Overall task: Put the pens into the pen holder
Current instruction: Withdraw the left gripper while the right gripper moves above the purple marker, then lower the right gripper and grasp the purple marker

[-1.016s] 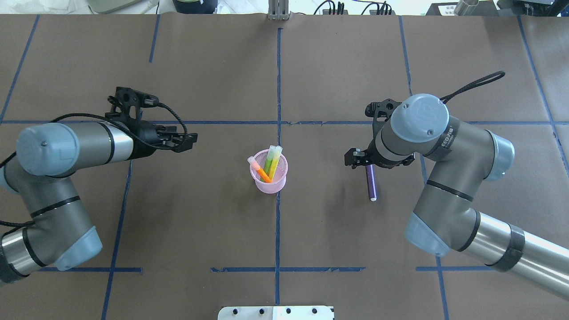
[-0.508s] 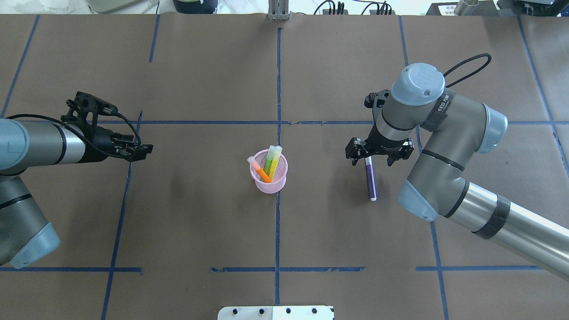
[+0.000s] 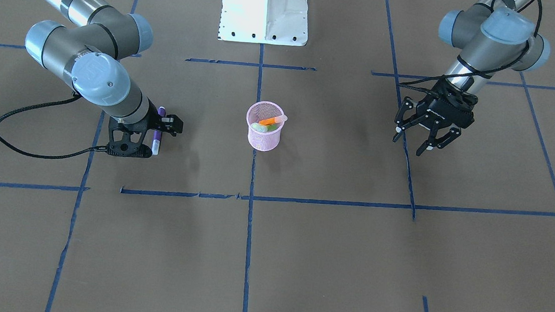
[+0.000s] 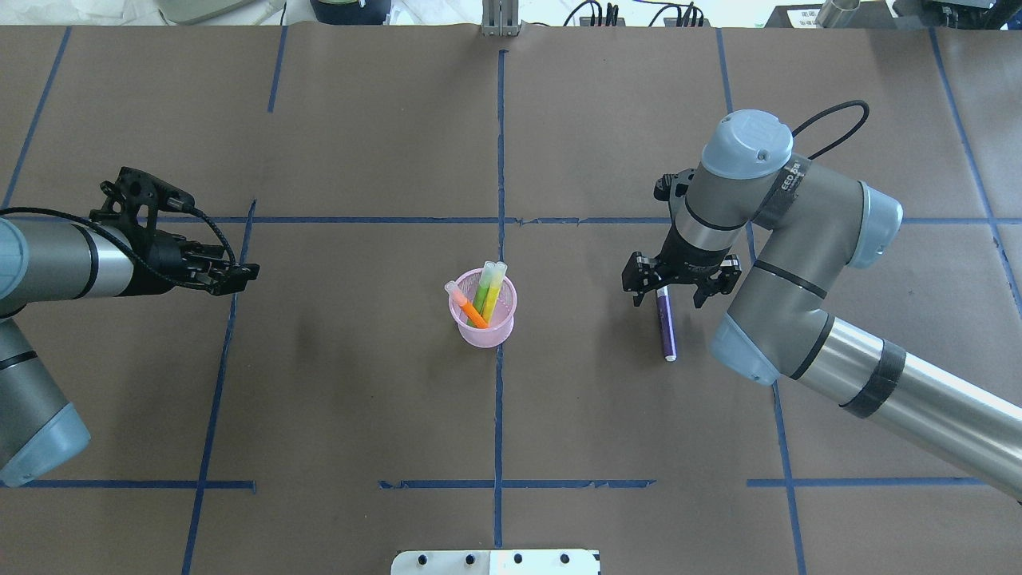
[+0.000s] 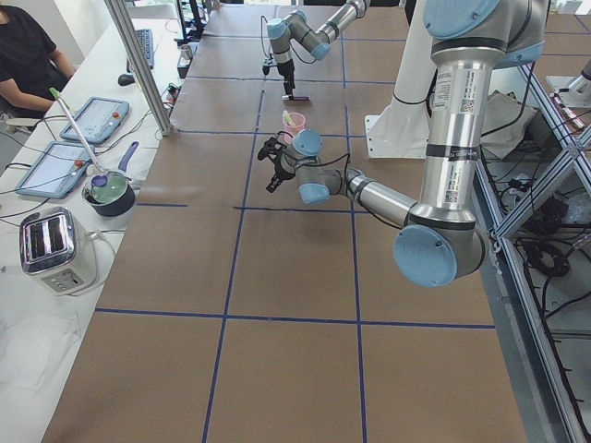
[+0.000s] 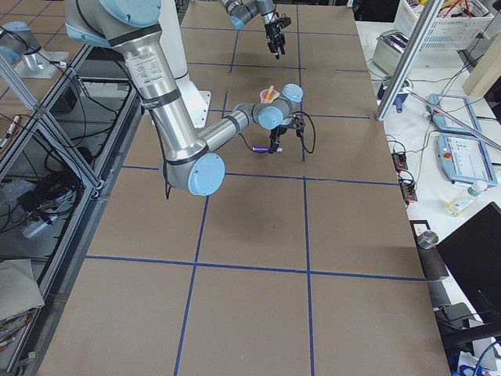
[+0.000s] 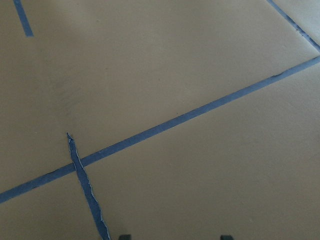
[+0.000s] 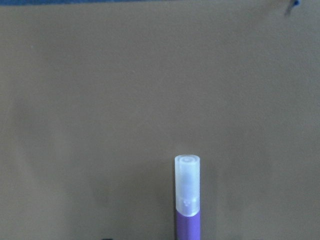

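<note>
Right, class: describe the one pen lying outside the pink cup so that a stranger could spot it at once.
Find the pink mesh cup at the centre of the brown table, then look towards the robot's right arm. There, below its open right hand, a purple pen lies flat on the paper. It is the only pen outside the cup; the other pens stand inside.

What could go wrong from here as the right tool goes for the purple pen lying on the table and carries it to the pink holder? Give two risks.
1. The right tool, open, sits over one end of the purple pen, not its middle; gripped there, the pen may tilt or slip.
2. Three pens already lean across the pen holder; the fourth could catch on them or tip the cup.
</note>
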Controlling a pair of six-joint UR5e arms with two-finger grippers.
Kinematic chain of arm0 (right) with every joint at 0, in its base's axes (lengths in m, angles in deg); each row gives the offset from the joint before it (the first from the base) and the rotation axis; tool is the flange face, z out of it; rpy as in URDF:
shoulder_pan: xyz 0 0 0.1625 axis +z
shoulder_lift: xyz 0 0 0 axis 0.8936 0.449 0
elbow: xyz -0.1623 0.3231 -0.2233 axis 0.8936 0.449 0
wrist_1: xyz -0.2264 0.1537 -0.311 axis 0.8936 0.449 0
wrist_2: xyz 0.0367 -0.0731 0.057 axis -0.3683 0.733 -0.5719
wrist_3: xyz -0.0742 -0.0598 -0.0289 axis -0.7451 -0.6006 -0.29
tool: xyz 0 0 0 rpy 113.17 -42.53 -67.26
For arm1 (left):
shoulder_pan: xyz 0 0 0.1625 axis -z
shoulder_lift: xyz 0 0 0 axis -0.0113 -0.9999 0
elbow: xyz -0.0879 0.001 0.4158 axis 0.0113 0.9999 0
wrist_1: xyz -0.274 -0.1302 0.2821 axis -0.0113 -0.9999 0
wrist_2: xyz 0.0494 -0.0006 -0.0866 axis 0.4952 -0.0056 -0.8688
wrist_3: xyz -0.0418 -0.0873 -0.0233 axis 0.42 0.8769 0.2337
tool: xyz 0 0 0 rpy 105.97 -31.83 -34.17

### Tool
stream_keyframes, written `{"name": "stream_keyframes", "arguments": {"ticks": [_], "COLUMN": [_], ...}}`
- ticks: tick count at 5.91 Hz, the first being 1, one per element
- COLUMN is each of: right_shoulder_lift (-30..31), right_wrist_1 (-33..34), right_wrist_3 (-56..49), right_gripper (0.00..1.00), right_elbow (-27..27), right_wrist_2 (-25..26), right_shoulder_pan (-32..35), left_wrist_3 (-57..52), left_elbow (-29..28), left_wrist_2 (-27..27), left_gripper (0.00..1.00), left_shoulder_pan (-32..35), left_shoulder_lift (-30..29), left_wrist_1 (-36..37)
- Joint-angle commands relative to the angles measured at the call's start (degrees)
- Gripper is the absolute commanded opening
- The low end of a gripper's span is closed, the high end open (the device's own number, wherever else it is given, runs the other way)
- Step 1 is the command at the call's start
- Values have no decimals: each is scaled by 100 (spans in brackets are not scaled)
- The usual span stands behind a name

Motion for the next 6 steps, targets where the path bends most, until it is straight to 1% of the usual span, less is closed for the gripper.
{"name": "stream_keyframes", "arguments": {"ticks": [1, 2, 3, 4, 5, 6], "right_shoulder_lift": [7, 15, 50, 51, 51, 33], "right_wrist_1": [-9, -9, -1, -1, -1, -1], "right_wrist_3": [-4, -4, -4, -4, -4, -4], "right_gripper": [88, 78, 71, 71, 69, 62], "right_elbow": [13, 13, 13, 21, 48, 74], "right_wrist_2": [-7, -16, -16, -8, -7, -7], "right_shoulder_pan": [-64, -73, -73, -90, -90, -90], "left_wrist_3": [-1, -1, -1, -1, -1, -1], "left_elbow": [49, 49, 41, 41, 23, 32], "left_wrist_2": [-751, -1210, -1258, -1259, -1259, -1259], "left_gripper": [67, 72, 77, 80, 81, 81], "left_shoulder_pan": [401, 719, 731, 739, 740, 740], "left_shoulder_lift": [-4, -4, 4, 39, 40, 48], "left_wrist_1": [29, 46, 55, 47, 47, 38]}}
